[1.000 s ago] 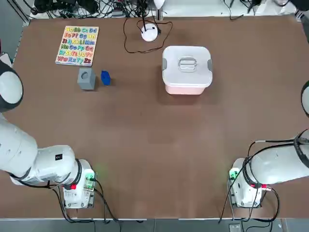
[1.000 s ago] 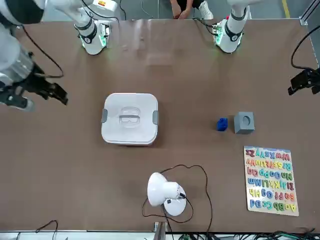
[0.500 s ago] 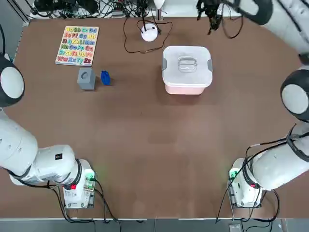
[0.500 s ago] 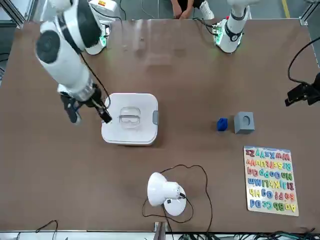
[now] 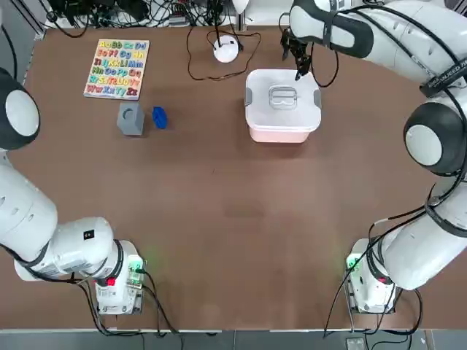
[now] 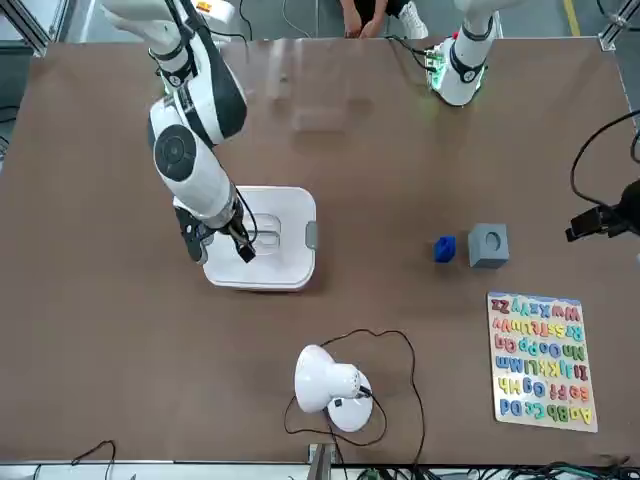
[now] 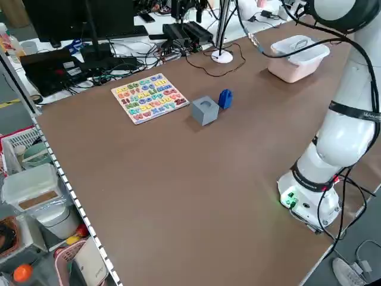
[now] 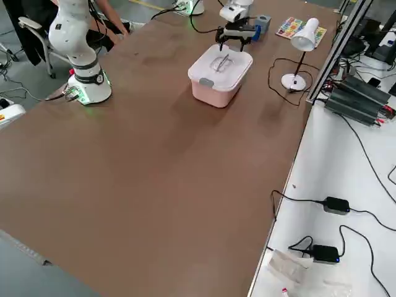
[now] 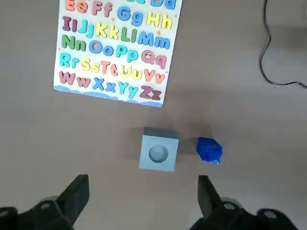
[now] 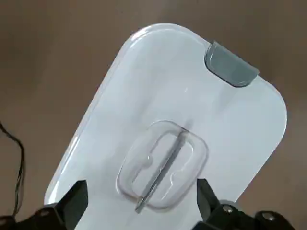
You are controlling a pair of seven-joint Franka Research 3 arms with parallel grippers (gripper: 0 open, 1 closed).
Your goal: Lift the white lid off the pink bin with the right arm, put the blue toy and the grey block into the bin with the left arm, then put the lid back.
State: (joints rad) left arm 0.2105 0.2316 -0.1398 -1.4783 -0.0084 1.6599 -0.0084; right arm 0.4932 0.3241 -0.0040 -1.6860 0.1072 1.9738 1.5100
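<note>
Right pincer [image 5: 298,62] spread wide, empty, above rounded-square white plastic lid [image 5: 283,98], seated on pale pink translucent bin [image 5: 280,135]. Left pincer [image 9: 143,203] wide open, empty, over small grey cube [image 9: 159,149].

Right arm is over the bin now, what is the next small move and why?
Probably bring the right gripper over the handle and lower it. Its fingers are spread, and it hangs above the white lid, which is on the pink bin, with the recessed handle not yet between them.
</note>
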